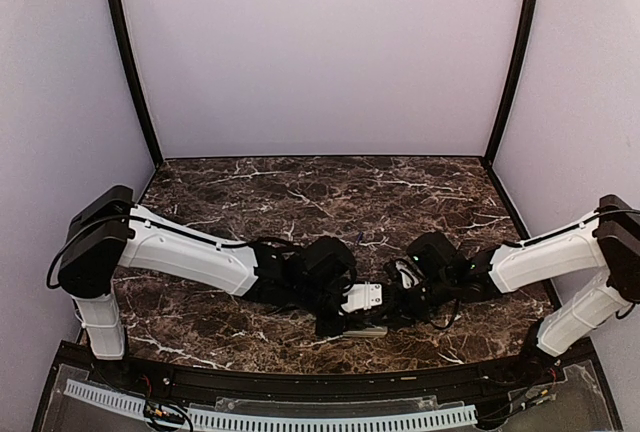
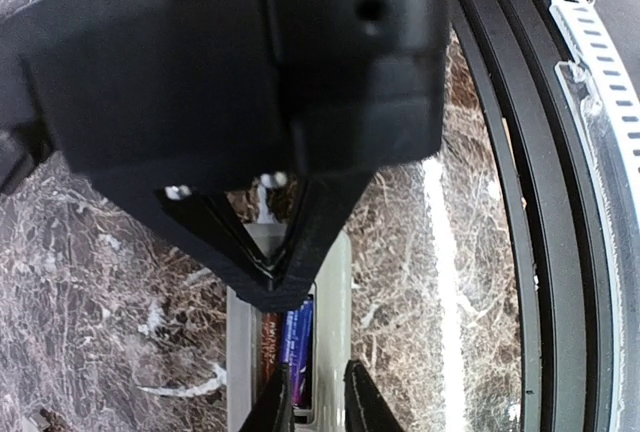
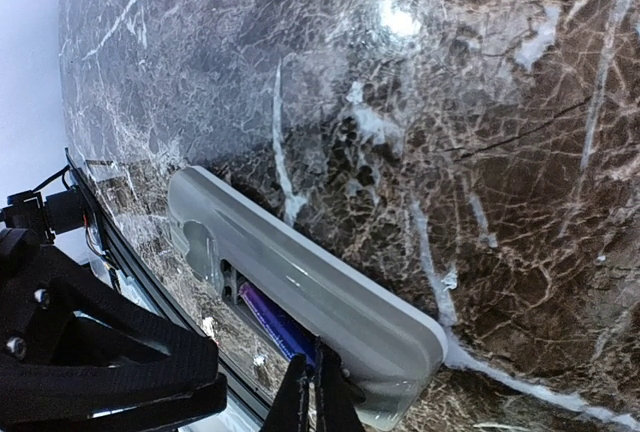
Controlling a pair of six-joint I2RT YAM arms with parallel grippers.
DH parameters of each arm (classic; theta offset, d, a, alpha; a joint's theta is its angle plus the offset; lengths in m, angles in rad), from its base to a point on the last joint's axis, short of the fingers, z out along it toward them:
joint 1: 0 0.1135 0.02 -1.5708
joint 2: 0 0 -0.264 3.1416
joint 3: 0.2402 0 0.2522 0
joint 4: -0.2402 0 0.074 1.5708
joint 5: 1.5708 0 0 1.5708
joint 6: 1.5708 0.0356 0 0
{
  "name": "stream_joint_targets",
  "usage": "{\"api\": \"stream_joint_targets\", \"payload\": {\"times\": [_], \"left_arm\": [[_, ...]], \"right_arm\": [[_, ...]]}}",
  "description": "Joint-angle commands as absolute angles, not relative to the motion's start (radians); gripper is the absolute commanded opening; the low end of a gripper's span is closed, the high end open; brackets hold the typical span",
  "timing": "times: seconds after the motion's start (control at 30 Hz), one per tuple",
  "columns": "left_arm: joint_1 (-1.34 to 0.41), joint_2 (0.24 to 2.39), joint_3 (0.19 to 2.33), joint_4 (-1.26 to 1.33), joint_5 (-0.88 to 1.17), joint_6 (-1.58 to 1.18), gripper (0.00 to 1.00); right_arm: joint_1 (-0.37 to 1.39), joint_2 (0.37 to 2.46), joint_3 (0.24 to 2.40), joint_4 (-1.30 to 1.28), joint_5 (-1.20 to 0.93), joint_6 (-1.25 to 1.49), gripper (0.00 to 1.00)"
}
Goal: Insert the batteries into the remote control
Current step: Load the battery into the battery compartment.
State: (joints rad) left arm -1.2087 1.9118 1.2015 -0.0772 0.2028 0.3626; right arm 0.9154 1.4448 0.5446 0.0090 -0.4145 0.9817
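The remote control (image 2: 335,292) lies back up near the table's front edge, its battery bay open; it also shows in the right wrist view (image 3: 330,292) and the top view (image 1: 366,331). One blue-purple battery (image 2: 297,347) lies lengthwise in the bay, and also shows in the right wrist view (image 3: 270,317). A brownish strip (image 2: 268,347) fills the slot beside it; I see no second battery. My right gripper (image 3: 315,392) is shut, its tips touching one end of the battery. My left gripper (image 2: 318,407) is slightly open, its fingers either side of the bay's side wall at the other end.
The dark marble table (image 1: 320,202) is walled by pale panels on three sides. A black rail (image 2: 520,252) and a white perforated strip (image 2: 600,62) run along the front edge, close to the remote. Both wrists crowd together over the remote.
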Motion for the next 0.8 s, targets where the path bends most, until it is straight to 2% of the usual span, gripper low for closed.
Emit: {"api": "stream_joint_targets", "payload": {"times": [0.0,0.77], "left_arm": [[-1.195,1.862,1.194,-0.061,0.213,0.357,0.17],[-1.193,1.947,1.15,0.032,0.216,0.375,0.18]], "right_arm": [[0.923,1.48,0.55,0.036,-0.414,0.979,0.02],[0.936,1.54,0.614,-0.09,-0.365,0.9,0.0]]}}
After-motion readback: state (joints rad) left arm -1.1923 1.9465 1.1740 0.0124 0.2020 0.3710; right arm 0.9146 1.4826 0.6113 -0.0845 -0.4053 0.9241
